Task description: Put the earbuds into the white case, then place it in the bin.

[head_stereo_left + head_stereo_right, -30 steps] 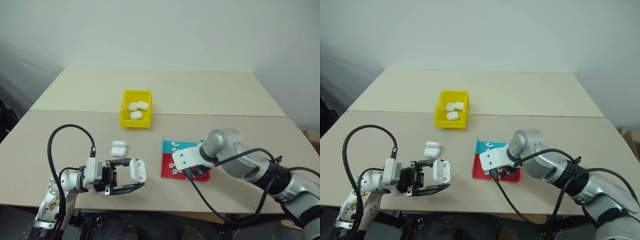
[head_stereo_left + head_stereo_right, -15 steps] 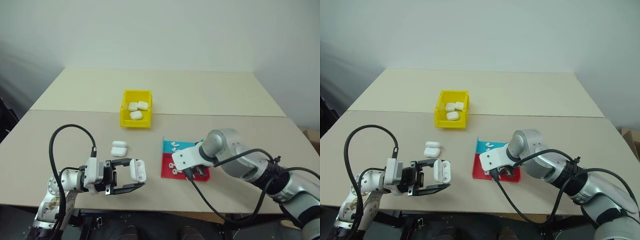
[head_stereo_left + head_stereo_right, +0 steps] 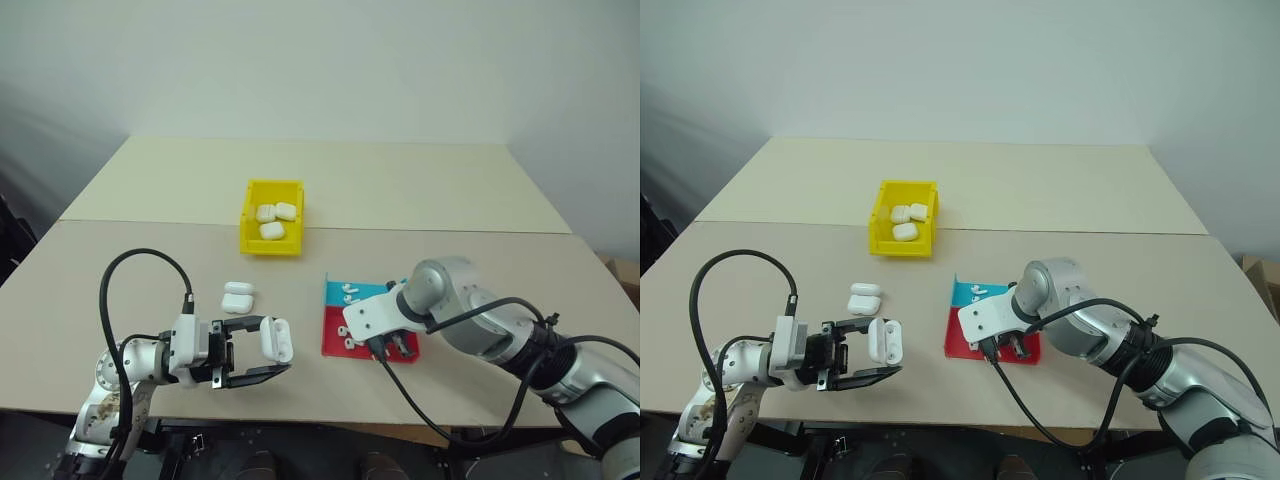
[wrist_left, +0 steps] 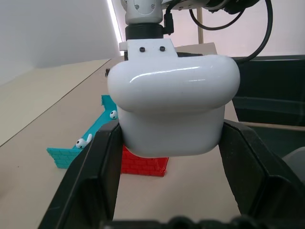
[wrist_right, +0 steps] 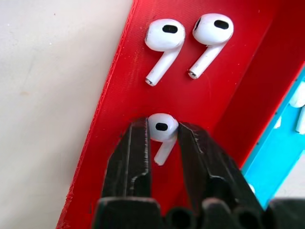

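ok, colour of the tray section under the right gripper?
Red; the tray's red section shows best in the right wrist view.

The rounded white plastic earbud case [image 4: 173, 107] is glossy and smooth, with bright highlights along its lid. The tiny white plastic earbuds [image 5: 164, 38] on the flat red-and-blue plastic tray [image 5: 121, 90] shine the same way; the tray looks matt, its edge finely ribbed. The small yellow rectangular plastic bin [image 3: 271, 243] is smooth. The beige table [image 3: 420, 190] top is matt and even. The black gripper fingers [image 5: 133, 157] look like dull, slightly grainy plastic.
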Tool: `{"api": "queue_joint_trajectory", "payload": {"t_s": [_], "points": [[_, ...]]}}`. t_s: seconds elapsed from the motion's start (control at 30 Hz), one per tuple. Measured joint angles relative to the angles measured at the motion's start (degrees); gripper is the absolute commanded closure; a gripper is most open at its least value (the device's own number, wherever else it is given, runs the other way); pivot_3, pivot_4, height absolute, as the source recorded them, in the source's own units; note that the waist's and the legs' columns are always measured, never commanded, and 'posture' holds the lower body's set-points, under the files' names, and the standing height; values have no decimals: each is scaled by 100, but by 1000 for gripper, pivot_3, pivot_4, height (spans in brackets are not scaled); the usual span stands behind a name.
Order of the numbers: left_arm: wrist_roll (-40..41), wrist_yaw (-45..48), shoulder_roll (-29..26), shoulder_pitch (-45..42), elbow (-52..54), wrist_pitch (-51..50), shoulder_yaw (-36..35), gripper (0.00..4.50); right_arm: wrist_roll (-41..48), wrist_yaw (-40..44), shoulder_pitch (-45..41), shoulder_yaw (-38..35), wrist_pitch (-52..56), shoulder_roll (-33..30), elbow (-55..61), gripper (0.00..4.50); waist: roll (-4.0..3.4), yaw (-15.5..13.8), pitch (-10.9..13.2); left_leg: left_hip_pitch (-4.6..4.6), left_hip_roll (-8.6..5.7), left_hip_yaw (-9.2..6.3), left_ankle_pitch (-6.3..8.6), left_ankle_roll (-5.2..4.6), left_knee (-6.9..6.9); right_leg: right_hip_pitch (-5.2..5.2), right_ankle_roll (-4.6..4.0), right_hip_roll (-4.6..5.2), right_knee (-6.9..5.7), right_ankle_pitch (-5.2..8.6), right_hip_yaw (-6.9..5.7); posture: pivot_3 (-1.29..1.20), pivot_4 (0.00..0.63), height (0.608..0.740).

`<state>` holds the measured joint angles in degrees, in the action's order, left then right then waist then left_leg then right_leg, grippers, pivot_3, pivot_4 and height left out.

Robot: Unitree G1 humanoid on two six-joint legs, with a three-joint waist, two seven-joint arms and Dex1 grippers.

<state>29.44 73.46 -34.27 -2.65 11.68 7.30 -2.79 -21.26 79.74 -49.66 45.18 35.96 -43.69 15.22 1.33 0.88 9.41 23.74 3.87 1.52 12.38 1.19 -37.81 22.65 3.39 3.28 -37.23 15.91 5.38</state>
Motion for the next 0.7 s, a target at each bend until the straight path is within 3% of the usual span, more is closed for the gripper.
{"api": "queue_joint_trajectory", "payload": {"t_s": [0.43,0.53,0.7], "points": [[34,-42,22,-66,17,-26,24,1748,-7,27,151,-251,-31,6,91,3542,0,-2,0,3,0,0,0,0,1,3,0,0,0,0,0,0,150,740],[199,-170,33,-234,257,-255,41,1748,379,113,184,-880,333,-64,528,3542,0,-14,1,12,0,-1,0,0,1,9,0,0,1,0,-1,0,150,740],[399,-701,73,-731,863,-911,147,1748,1622,181,208,-2785,1298,-209,1330,3542,2,-33,2,13,-1,-4,1,-1,1,2,1,1,7,0,-5,0,150,740]]}}
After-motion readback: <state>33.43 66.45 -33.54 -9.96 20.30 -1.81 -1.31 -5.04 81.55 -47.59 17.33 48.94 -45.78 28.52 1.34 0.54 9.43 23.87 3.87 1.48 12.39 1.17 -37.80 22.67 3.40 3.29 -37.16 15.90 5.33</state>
